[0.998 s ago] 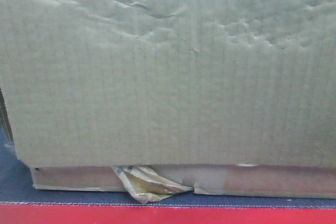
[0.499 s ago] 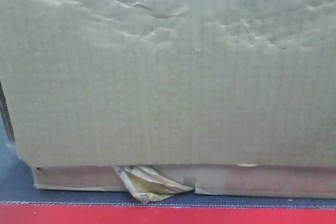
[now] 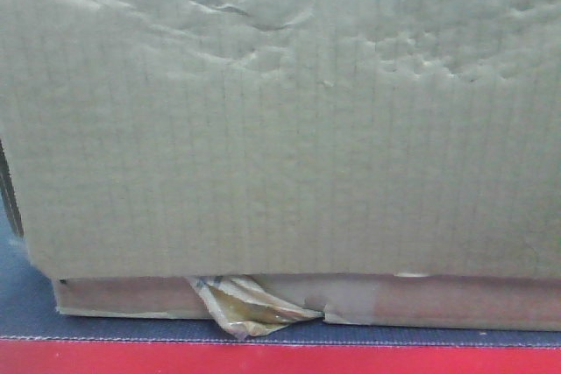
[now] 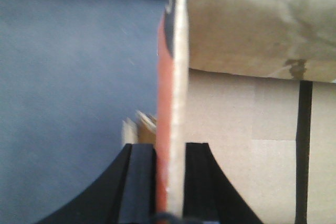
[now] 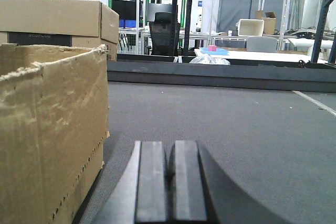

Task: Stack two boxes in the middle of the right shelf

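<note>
Two boxes show in front view: upper box (image 3: 280,129), a wide wrinkly face filling most of the frame, sits on lower box (image 3: 438,299) w/ ragged tape flap (image 3: 245,308) poking out beneath; both rest on dark tabletop (image 3: 131,328) w/ red edge (image 3: 263,358); shelf not in any view, so can't place it. L pincer (image 4: 170,153): clenched on an upright box wall (image 4: 170,77) seen edge-on, one black finger (image 4: 139,182) each side, pressed to it as far as I can tell; rest of that box spreads to the pincer's R, bare tabletop to its L. R pincer (image 5: 170,150): fingers drawn together, nothing btwn them, low over the tabletop; ragged-topped box (image 5: 52,129) stands just beside it on its L, side face running parallel to the fingers; far box (image 5: 58,19) sits further ahead-L. Key relation, my read: the box's long axis runs across from L pincer to R pincer, so it's a two-arm carry; L end has a hold, R end has none; R arm is nearer that end, and it'd need to spread its fingers and shift L onto the wall's top edge before any lift; a one-sided lift would prob tilt or tear the soft cardboard.
</note>
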Tool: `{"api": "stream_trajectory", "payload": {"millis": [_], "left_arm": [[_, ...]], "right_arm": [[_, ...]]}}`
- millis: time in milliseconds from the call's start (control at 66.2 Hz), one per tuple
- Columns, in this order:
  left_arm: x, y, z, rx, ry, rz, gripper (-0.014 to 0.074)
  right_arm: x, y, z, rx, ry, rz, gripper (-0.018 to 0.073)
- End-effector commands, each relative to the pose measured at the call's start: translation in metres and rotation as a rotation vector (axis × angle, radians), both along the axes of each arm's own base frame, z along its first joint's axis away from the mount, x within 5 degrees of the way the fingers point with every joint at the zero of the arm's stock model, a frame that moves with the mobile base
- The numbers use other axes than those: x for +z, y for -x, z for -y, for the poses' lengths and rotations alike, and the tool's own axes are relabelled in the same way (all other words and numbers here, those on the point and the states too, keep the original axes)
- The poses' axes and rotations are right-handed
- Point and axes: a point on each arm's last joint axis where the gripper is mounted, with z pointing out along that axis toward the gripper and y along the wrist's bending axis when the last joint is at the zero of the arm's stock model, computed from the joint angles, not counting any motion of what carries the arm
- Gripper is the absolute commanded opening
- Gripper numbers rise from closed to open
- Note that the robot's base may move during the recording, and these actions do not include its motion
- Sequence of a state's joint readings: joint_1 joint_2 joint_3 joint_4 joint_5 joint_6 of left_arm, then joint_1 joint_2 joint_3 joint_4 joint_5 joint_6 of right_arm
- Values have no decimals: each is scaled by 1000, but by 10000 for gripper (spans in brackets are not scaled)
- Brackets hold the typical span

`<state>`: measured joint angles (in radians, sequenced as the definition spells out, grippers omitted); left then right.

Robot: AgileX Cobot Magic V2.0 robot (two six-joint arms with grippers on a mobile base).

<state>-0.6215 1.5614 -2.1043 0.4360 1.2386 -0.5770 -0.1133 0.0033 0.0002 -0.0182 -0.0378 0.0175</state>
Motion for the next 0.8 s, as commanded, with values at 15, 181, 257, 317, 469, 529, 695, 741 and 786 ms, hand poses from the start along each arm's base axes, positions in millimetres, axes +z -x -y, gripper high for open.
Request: {"api": "stream_trajectory", "payload": {"millis": [15,181,257,317,469,529,695,741,786], "left_arm": [[-19,-1,21,-1,-4,-37,-111],[-72,-4,42,2,-39,-204,-111],[-92,-5,48,-18,-44,-286,-111],[-108,-8,52,-8,-41,-325,-111],[-137,-19,61,6,-72,-380,-111],[-146,-25,66,6,-86,-395,-111],[-165,-37,78,-6,-101,-417,-111],[-169,-38,79,-5,-104,-427,-111],[-172,-39,81,-4,-111,-435,-111]], "right_arm": [[2,1,0,-4,-4,19,-163],[2,1,0,-4,-4,19,-163],[2,1,0,-4,-4,19,-163],[2,1,0,-4,-4,19,-163],[2,1,0,-4,-4,19,-163],[2,1,0,-4,-4,19,-163],[2,1,0,-4,-4,19,-163],[2,1,0,-4,-4,19,-163],[2,1,0,-4,-4,19,-163]]}}
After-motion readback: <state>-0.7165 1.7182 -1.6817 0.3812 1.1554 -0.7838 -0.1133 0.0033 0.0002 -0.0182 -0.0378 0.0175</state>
